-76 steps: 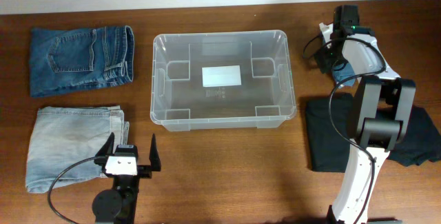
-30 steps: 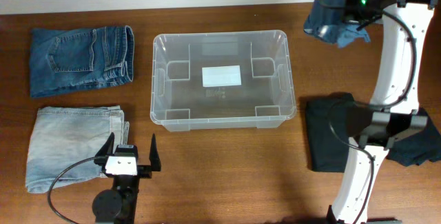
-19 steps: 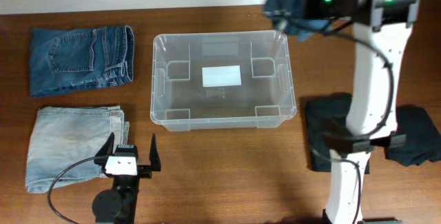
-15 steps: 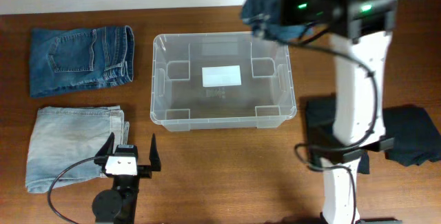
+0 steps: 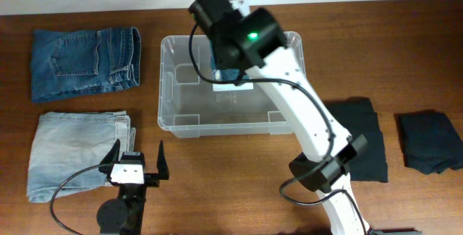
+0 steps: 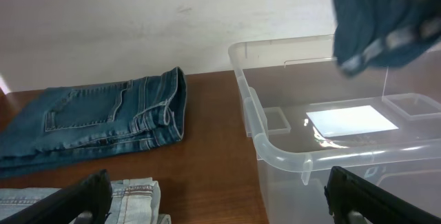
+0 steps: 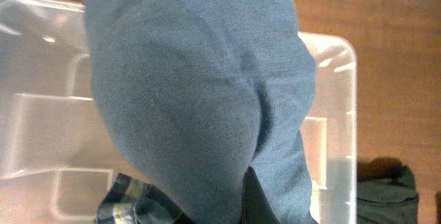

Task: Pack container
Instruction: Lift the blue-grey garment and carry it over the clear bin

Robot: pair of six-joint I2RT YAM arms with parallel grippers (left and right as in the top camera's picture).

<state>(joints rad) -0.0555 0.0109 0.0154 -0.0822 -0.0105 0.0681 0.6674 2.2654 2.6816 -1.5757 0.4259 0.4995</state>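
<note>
A: Two arms at the table (image 5: 239,191) — what has each got?

B: The left gripper (image 5: 138,150) sits at 7 o'clock with its jaws spread wide and nothing between them. The right arm (image 5: 289,105) reaches across the container (image 5: 166,83). The right gripper is seen from above, so its fingers don't show, but the jaws are pressed together on a blue garment (image 7: 193,93). That garment hangs in the air over the bin's 12 o'clock side.

A: Where is the container?

B: Upright in the middle of the table. Its clear walls show the white label (image 6: 351,120) on the base.

A: What lies around it?

B: Dark-blue folded jeans (image 5: 85,61) at 10 o'clock and pale folded jeans (image 5: 76,152) at 8 o'clock, just beside the left gripper. Two black garments lie at 4 o'clock — one (image 5: 362,148) near the bin, the other (image 5: 430,141) apart from it, further out.
</note>
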